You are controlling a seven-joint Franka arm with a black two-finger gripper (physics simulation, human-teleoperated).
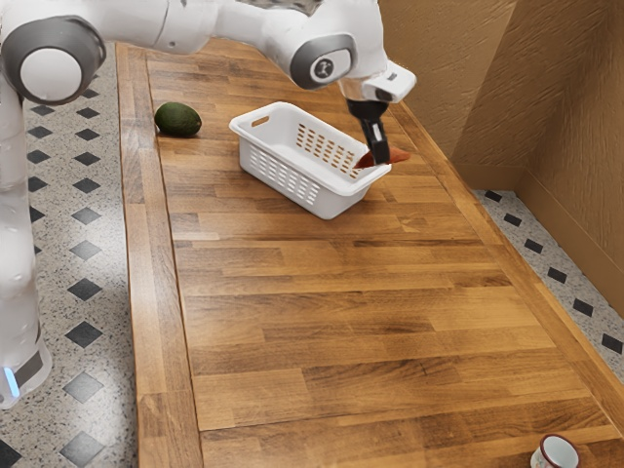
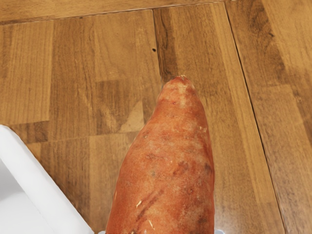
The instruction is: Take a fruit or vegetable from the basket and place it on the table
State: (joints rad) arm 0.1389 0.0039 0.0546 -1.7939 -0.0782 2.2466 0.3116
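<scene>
Hand (image 1: 379,159) clasping sweet potato (image 2: 165,165) near white basket (image 1: 283,180); avocado (image 1: 178,120) outside basket

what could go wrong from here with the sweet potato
The sweet potato is in my gripper right by the rim of the white basket, so lowering it here might snag the rim or nudge the basket. Its long tapered end juts out past the grip, so a bump there could twist it loose. It is also near the table's edge, and being rounded, it might roll that way once released.
</scene>
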